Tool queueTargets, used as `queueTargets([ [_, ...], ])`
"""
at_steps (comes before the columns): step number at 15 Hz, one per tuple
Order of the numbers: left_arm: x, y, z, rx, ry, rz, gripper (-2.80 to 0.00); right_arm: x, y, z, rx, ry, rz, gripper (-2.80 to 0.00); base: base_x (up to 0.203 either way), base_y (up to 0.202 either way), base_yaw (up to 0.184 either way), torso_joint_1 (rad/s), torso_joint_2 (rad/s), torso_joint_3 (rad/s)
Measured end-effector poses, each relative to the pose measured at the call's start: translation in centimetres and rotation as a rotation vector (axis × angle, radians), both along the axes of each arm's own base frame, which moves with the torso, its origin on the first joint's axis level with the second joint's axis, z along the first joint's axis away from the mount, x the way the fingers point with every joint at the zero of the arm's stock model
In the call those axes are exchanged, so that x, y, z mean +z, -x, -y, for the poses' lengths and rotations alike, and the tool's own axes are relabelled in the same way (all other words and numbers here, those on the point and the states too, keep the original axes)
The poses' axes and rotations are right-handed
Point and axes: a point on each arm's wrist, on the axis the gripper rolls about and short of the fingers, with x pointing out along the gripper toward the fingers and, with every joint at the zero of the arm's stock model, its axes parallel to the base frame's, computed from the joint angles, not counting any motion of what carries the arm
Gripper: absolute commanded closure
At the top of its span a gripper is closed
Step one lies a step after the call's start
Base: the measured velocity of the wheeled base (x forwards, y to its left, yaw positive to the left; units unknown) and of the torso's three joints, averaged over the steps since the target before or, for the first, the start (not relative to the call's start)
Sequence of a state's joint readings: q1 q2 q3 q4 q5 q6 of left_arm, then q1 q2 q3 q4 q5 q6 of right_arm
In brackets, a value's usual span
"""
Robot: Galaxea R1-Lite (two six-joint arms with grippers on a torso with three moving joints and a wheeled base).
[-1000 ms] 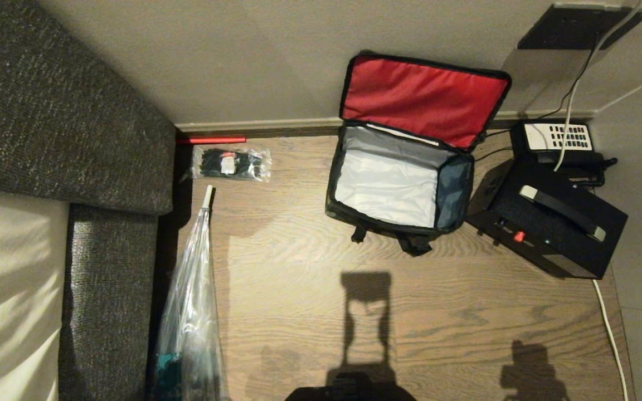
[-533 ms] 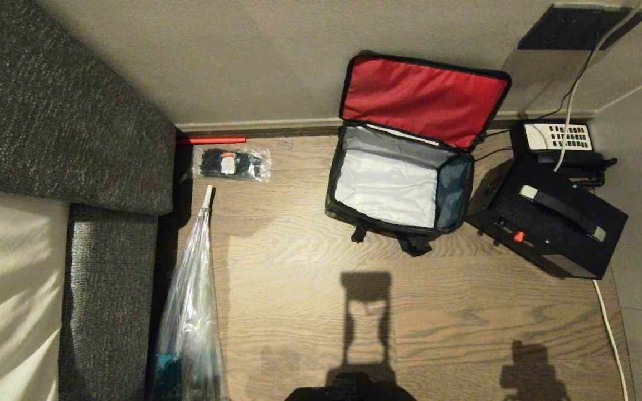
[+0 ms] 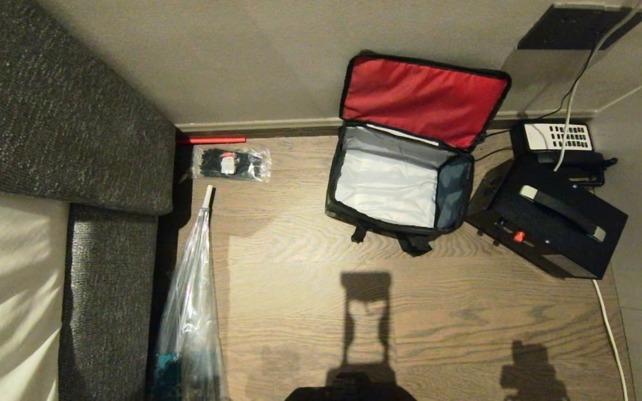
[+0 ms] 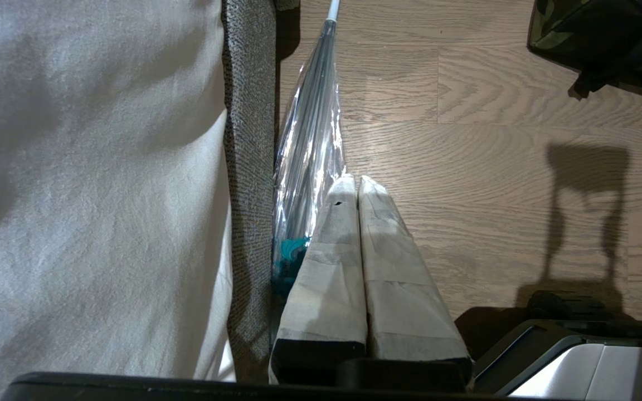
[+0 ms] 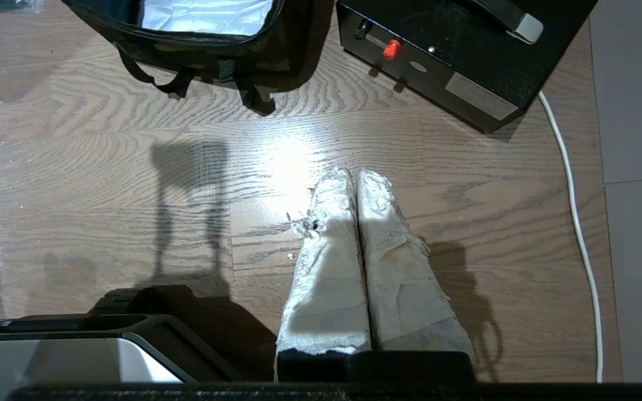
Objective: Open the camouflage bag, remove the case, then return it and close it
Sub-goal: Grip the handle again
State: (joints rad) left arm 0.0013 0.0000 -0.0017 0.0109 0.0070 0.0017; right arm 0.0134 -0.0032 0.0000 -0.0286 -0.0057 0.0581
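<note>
Head view shows the camouflage bag [image 3: 399, 184] standing on the wood-grain floor [image 3: 438, 312] against the pale wall, its lid thrown back. The lid lining is red quilt-like fabric bordered by a black zipper edge; the interior is a pale grey, slightly crinkled liner, and nothing dark lies inside it. Black straps hang from the near wall of the bag onto the floor. Just beside the bag, on the right, sits a black box-shaped object with a silver-ended carrying handle and a small red knob, which may be the case [image 3: 549, 223]; its near corner looks close to or touching the bag, though contact cannot be confirmed. Behind it lies a black telephone [image 3: 558, 139] with a white keypad, and a white cable [image 3: 611, 328] trails along the floor. To the left, a clear packet of black cable ties [image 3: 232, 163] lies flat near the skirting, and a long folded clear plastic umbrella [image 3: 190, 312] runs beside the coarse grey woven sofa [image 3: 64, 122].

Neither arm appears in the head view. Left wrist view shows the left gripper [image 4: 349, 181], its paper-taped tapered fingers pressed together with nothing between them, hanging above the floor by the plastic umbrella. Right wrist view shows the right gripper [image 5: 351, 175], likewise closed and empty, over bare floor, well apart from the bag.
</note>
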Motion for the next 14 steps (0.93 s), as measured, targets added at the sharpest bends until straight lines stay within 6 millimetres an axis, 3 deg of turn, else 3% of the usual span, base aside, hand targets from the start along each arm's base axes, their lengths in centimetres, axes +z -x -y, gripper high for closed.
queueTargets([
  [14,0.0,0.0,0.0,0.0,0.0,0.0,0.0,0.0,0.0,0.0,0.0,0.0,-0.001,0.0,0.0,0.0,0.0,0.0,0.0,0.0],
])
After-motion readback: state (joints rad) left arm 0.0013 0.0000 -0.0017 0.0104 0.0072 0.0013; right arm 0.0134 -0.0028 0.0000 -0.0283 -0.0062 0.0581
